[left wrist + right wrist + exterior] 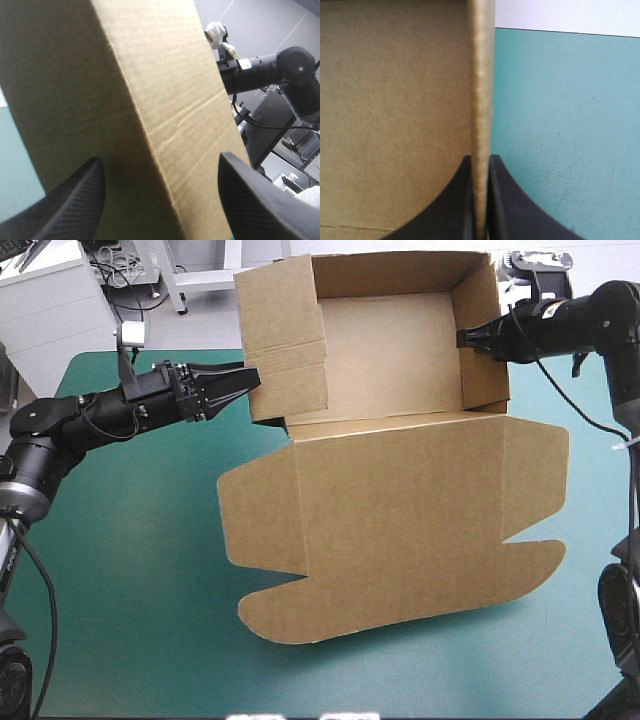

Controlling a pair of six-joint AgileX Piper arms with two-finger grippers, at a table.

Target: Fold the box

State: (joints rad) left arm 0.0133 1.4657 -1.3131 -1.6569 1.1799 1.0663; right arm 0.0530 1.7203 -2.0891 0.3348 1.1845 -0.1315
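The box (pixel 400 500) is an open tray with its lid flat. The walls stand raised between the two grippers, and the lid panel with its rounded flaps lies spread on the teal-green cover (pixel 130 570), on the side of both grippers nearer the robot.

The right gripper (pixel 462 338) reaches in from outside the tray and meets the upper part of the right wall. In the right wrist view its black fingers (pixel 465 200) are all but closed, one on each face of the thin board edge that runs straight ahead from the right gripper (pixel 481 157). The inner brown face of the box (pixel 395 100) lies to one side of that edge and bare teal-green cover (pixel 560 125) to the other.

The left gripper (pixel 245 380) points at the outer face of the tray's left wall, its tips at or just short of the board. In the left wrist view its two fingers (pixel 75 200) stand wide apart, gripping nothing. A folded corner of the box (pixel 125 100) rises between and ahead of the left gripper (pixel 160 157), filling most of the space there. I cannot tell whether either finger touches the board. Beyond the box, ahead of this gripper, the black right arm (pixel 270 67) shows; its fingers are hidden behind the board. A strip of teal-green cover (pixel 15 165) shows beside one finger.
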